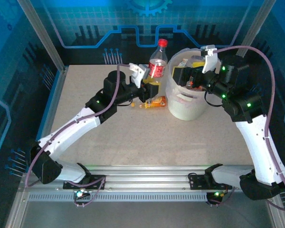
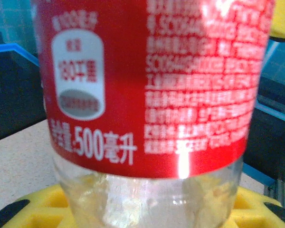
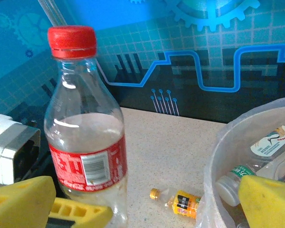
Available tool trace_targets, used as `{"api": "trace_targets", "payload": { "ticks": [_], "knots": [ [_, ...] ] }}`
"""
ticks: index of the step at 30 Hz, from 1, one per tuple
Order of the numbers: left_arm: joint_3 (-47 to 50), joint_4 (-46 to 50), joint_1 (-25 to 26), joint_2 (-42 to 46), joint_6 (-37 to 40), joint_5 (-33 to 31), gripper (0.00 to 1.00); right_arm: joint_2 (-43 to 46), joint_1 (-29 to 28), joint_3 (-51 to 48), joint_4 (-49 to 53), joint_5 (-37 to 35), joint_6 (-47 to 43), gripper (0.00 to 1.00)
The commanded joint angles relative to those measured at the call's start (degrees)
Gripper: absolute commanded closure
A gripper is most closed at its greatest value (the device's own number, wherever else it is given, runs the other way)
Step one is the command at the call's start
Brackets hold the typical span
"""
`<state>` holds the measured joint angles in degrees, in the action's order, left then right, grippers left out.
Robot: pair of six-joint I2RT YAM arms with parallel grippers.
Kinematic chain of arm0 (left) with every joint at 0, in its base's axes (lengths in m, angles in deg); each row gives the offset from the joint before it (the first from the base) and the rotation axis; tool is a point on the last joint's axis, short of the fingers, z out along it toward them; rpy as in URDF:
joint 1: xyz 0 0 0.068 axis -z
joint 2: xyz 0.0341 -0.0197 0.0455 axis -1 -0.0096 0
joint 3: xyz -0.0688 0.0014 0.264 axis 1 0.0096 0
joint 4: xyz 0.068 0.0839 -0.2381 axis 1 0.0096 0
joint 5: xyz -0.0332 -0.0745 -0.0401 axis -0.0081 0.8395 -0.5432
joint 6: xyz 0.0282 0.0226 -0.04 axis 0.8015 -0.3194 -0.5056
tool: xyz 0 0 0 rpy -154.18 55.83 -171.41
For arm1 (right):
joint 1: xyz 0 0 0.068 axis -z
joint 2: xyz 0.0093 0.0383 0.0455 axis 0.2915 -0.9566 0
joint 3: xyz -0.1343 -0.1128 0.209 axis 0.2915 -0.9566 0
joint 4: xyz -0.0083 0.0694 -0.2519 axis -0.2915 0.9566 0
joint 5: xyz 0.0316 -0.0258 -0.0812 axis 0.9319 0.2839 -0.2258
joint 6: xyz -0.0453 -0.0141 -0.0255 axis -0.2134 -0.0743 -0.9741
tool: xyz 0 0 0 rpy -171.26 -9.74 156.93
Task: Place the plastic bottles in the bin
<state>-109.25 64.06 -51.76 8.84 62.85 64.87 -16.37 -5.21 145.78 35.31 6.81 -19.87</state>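
One upright clear red-label bottle (image 1: 158, 65) clamped in left claw (image 1: 153, 89); one orange bottle (image 1: 154, 102) beside it; right claw (image 1: 190, 76) apart over one bin (image 1: 180, 108).

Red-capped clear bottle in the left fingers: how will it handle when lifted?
Probably light: the clear plastic bottle with red cap and label looks empty. Thin walls may flex if squeezed. Tall and narrow, so likely tippy if set down upright.

Bench (image 1: 133, 137): speckled beige surface. The bin (image 1: 186, 108) stands upright on it, toward the far right. Just beside the bin's left wall, a small orange-labelled bottle (image 1: 155, 102) lies on its side.
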Motion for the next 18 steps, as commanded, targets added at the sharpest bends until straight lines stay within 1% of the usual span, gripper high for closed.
{"api": "trace_targets", "payload": {
  "ticks": [1,11,18],
  "knots": [
    [-2.46,-2.70,1.11,-1.76,-0.80,3.49,0.57,-0.48,-0.79,1.52,-2.39,1.07,-0.47,0.00],
    [-3.02,-3.58,3.77,-3.12,-0.34,5.61,0.56,-1.14,-0.77,1.48,-3.57,0.55,-0.70,0.00],
    [-2.76,-3.75,4.98,-3.28,0.07,6.53,0.56,-2.19,-0.73,2.24,-3.69,1.95,-1.10,0.00]
  ]
}}
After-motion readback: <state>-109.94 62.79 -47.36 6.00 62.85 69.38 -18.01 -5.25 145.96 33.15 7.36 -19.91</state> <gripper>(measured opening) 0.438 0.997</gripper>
